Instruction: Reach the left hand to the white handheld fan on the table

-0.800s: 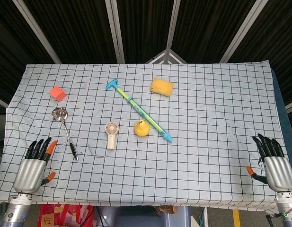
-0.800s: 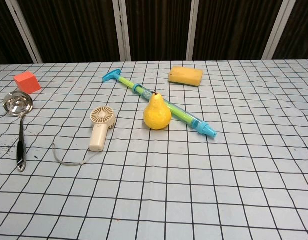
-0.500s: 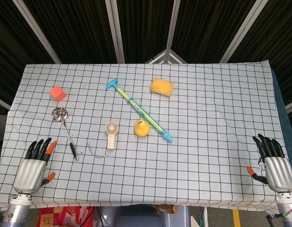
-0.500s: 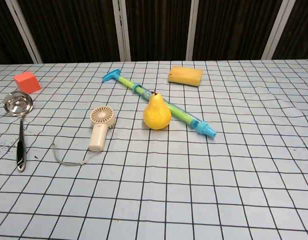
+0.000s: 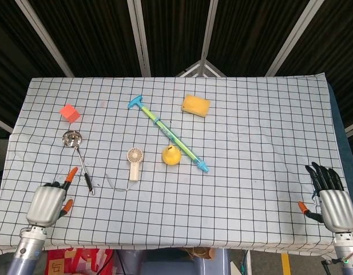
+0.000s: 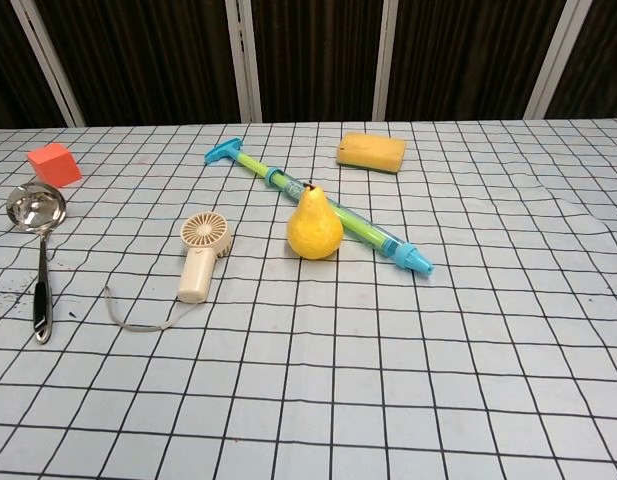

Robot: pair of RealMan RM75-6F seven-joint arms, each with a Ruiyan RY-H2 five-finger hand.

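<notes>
Only the head view shows the left hand (image 5: 47,204), fingers curled under and hard to read, and the right hand (image 5: 333,201), fingers spread, empty. The white fan (image 5: 134,162) lies just left of the pear (image 5: 171,154).

Bright, even overhead light on tabletop (image 5: 250,132); dark background behind. Both views sharp. Shadows soft, short. Glare spot on ladle (image 6: 35,207) bowl.

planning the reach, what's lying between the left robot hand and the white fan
In the head view, the ladle's dark handle and the fan's thin wrist strap lie between the left robot hand and the white fan.
</notes>
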